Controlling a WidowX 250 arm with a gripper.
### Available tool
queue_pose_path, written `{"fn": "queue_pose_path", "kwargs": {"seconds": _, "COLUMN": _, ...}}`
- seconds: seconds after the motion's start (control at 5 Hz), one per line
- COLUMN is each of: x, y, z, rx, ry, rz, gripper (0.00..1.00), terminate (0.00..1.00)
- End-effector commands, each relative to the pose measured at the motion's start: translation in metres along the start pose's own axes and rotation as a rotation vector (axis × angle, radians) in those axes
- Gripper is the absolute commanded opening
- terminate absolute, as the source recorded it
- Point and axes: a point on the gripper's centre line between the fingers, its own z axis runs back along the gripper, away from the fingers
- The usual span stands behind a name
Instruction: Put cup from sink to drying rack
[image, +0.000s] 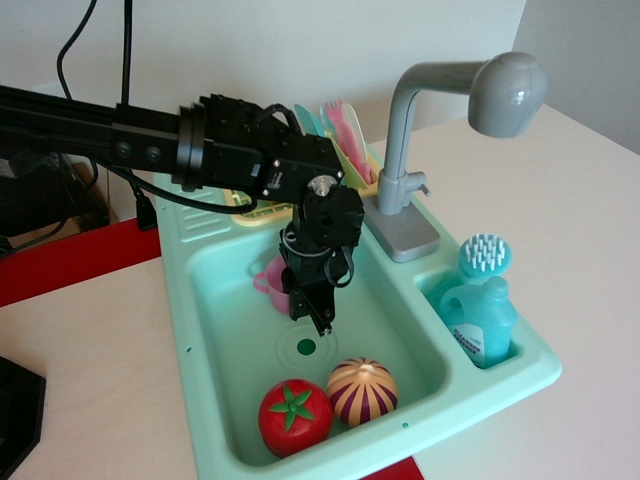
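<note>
The small pink cup (268, 281) stands in the mint-green sink (225, 330), at the back left of the basin. My black gripper (312, 318) reaches down into the basin right against the cup's right side and hides that side. The fingers (300, 300) touch or straddle the cup's rim; I cannot tell if they are closed on it. The pale-yellow drying rack (246, 205) sits behind the basin, mostly hidden by my arm, with pink and teal toy cutlery standing in it.
A red toy tomato (294, 416) and a striped round toy vegetable (362, 391) lie at the basin's front. The grey faucet (420, 140) rises at the back right. A teal bottle (482, 322) and brush (486, 255) fill the right side compartment.
</note>
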Motion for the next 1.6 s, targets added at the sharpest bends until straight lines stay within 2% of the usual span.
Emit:
{"fn": "queue_pose_path", "kwargs": {"seconds": 0.0, "x": 0.005, "y": 0.009, "z": 0.064, "rx": 0.001, "ry": -0.171, "rz": -0.017, "gripper": 0.00, "terminate": 0.00}}
{"fn": "queue_pose_path", "kwargs": {"seconds": 0.2, "x": 0.017, "y": 0.016, "z": 0.104, "rx": 0.001, "ry": -0.232, "rz": -0.006, "gripper": 0.00, "terminate": 0.00}}
{"fn": "queue_pose_path", "kwargs": {"seconds": 0.4, "x": 0.023, "y": 0.030, "z": 0.126, "rx": 0.011, "ry": -0.264, "rz": 0.017, "gripper": 0.00, "terminate": 0.00}}
{"fn": "queue_pose_path", "kwargs": {"seconds": 0.6, "x": 0.030, "y": 0.060, "z": 0.128, "rx": 0.034, "ry": -0.253, "rz": 0.079, "gripper": 0.00, "terminate": 0.00}}
{"fn": "queue_pose_path", "kwargs": {"seconds": 0.8, "x": 0.036, "y": 0.094, "z": 0.116, "rx": 0.051, "ry": -0.225, "rz": 0.148, "gripper": 0.00, "terminate": 0.00}}
{"fn": "queue_pose_path", "kwargs": {"seconds": 1.0, "x": 0.038, "y": 0.114, "z": 0.103, "rx": 0.058, "ry": -0.197, "rz": 0.181, "gripper": 0.00, "terminate": 0.00}}
{"fn": "queue_pose_path", "kwargs": {"seconds": 1.4, "x": 0.036, "y": 0.118, "z": 0.074, "rx": 0.050, "ry": -0.144, "rz": 0.188, "gripper": 0.00, "terminate": 0.00}}
